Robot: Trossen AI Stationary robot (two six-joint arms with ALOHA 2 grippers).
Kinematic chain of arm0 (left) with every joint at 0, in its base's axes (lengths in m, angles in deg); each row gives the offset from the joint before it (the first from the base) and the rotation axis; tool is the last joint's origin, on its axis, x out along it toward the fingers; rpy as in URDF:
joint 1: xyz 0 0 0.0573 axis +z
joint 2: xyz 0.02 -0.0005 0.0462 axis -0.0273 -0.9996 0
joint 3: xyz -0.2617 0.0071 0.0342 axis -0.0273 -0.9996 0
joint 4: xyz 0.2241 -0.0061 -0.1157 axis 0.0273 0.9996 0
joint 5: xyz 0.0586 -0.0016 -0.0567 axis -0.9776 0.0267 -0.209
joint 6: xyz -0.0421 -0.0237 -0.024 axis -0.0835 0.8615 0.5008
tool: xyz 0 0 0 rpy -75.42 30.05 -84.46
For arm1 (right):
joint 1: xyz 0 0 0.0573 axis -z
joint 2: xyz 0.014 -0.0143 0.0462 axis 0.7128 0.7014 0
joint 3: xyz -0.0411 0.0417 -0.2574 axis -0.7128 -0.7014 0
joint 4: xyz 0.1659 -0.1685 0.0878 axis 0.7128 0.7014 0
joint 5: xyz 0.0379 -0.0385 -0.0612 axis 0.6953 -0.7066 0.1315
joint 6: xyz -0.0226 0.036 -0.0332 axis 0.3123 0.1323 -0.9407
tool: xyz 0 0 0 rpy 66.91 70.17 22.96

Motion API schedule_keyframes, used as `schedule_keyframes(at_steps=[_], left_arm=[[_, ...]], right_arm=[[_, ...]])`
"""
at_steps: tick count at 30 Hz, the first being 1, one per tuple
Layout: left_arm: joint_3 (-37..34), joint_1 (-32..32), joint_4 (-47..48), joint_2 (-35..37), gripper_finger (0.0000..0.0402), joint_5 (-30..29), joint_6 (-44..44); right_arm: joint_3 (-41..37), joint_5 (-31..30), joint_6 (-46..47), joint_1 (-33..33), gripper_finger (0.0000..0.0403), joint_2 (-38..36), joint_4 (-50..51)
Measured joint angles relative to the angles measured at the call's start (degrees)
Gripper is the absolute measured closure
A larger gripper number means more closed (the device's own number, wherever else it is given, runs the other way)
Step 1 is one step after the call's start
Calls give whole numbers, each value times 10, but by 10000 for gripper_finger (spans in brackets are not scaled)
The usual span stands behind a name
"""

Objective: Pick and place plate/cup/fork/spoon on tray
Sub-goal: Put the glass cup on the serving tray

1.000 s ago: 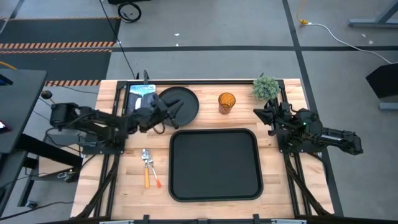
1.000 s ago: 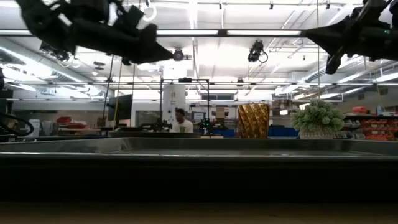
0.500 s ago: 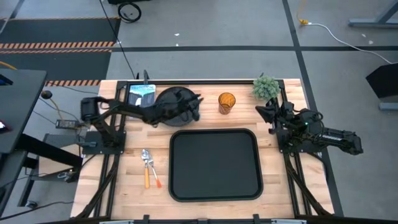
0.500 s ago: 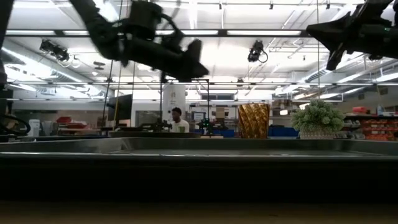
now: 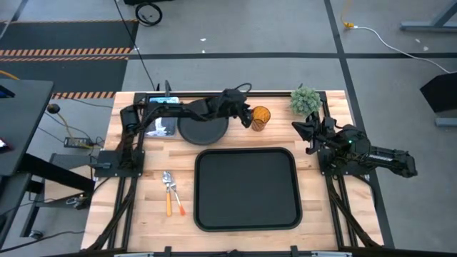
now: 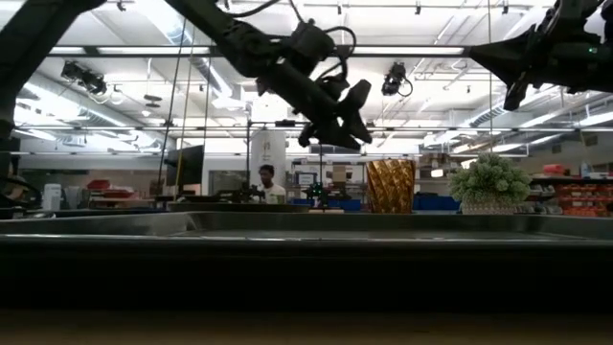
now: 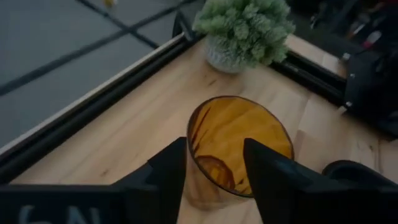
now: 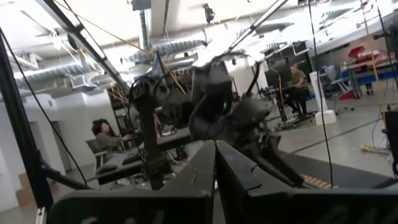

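The amber cup [image 5: 260, 118] stands upright on the table at the far side, right of the black plate [image 5: 202, 130]. My left gripper [image 5: 248, 116] reaches over the plate and hangs open just left of and above the cup [image 7: 239, 140], touching nothing; the low view shows this gripper [image 6: 355, 115] higher than the cup [image 6: 391, 187]. The black tray [image 5: 246, 189] lies at the middle near side. The spoon [image 5: 168, 191] and the fork [image 5: 176, 198] lie side by side left of the tray. My right gripper [image 5: 301, 129] waits shut at the table's right side, raised.
A small potted plant [image 5: 305, 100] stands at the far right corner, just right of the cup. A blue-and-white picture card [image 5: 163, 114] lies at the far left, partly under my left arm. People show in the room beyond the table.
My left gripper has swung from the plate's left side across the plate toward the table's right edge, coming down somewhat, and now hangs beside the cup. The plate, cup, fork and spoon have stayed where they were.
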Motion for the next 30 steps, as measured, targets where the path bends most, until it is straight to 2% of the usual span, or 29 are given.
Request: schedule_keyframes(at_steps=[8, 17, 21, 30], left_arm=[[147, 1, 154, -66, 161, 8, 0], [352, 15, 368, -167, 165, 23, -15], [380, 15, 404, -186, 168, 20, -16], [382, 10, 423, -198, 169, 21, -16]], right_arm=[[0, 1, 6, -1, 384, 21, 7], [0, 2, 7, -12, 384, 30, 6], [0, 2, 6, -22, 384, 33, 6], [0, 1, 6, -24, 384, 35, 5]])
